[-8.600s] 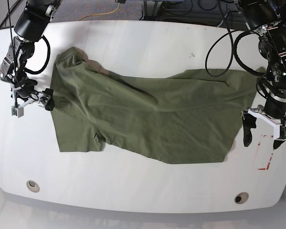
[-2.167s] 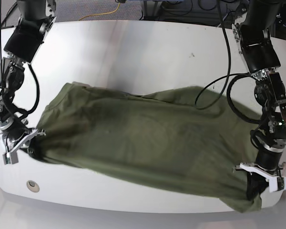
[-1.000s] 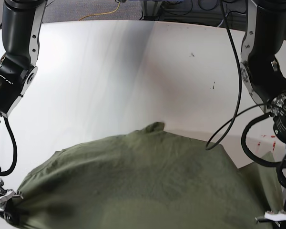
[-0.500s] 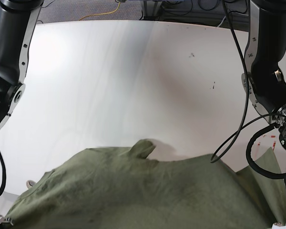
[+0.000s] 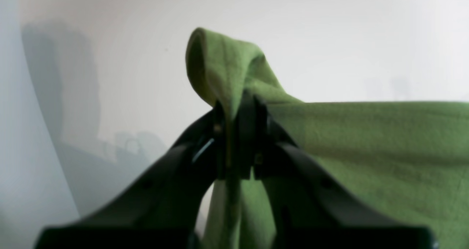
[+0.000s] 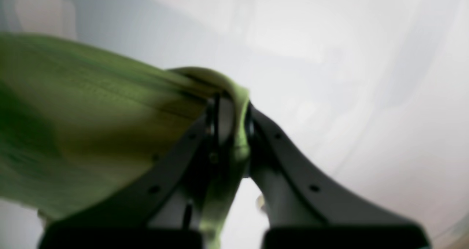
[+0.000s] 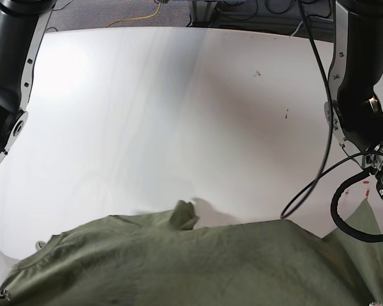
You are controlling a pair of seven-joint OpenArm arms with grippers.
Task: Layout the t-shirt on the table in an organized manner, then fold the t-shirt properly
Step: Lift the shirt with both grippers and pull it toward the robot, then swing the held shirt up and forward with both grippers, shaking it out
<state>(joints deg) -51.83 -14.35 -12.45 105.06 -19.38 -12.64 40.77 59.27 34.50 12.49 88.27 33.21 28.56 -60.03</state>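
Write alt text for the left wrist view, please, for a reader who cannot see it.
The left gripper is shut on a bunched fold of the olive-green t-shirt, which stretches away to the right. Behind it lies the blurred white table.

The t-shirt [image 7: 179, 264] is soft, matt, wrinkled olive cloth with a faintly fuzzy weave; the table [image 7: 179, 108] is smooth, glossy white.
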